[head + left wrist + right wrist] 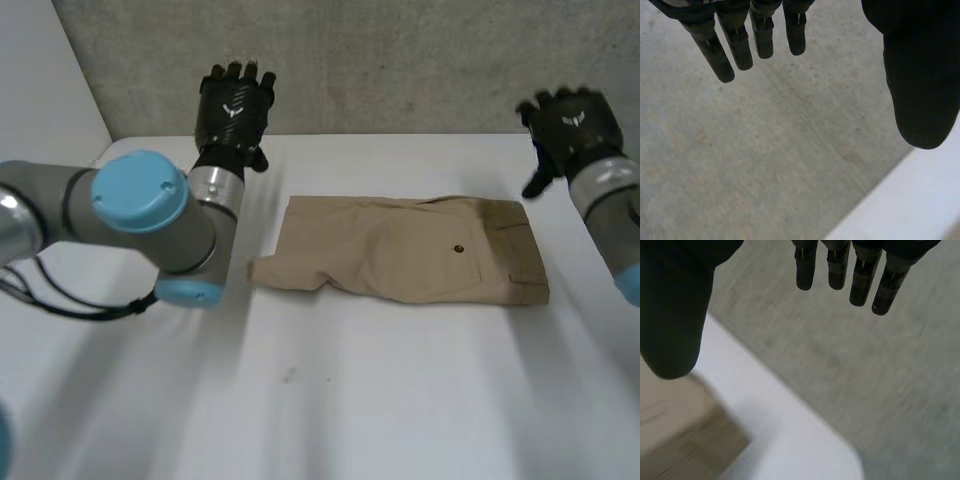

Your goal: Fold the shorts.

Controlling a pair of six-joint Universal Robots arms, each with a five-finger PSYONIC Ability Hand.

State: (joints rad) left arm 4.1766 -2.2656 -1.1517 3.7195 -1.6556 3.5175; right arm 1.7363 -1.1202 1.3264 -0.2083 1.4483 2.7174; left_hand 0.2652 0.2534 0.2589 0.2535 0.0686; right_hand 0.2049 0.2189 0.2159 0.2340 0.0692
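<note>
Here we are over the white tabletop (350,400), and the tan shorts (410,260) lie flat just past its middle, a touch toward 1 o'clock; the waistband end points to 3 o'clock, the leg end to 9 o'clock, where the hem is a little rumpled and turned up; a small dark button (458,249) sits on the cloth nearer the waistband; nothing is touching the shorts. Up at 11 o'clock from the shorts is the left robot hand (234,105), lifted over the far edge of the tabletop, well apart from the cloth; in its wrist view the fingers (740,45) are straight and fanned apart, the thumb (920,75) stands off to one side, and nothing is held between them; beyond the fingertips is a grey speckled surface (765,150). Over at 2 o'clock from the shorts is the right robot hand (572,125), raised by the far right corner of the tabletop, clear of the waistband; its fingers (837,270) are straight and spread too, the thumb (675,315) wide of them, the palm holding nothing; under that thumb its wrist view catches the tabletop's rounded corner and a patch of the tan cloth; a grey wall (400,60) runs behind the tabletop at 12 o'clock.
</note>
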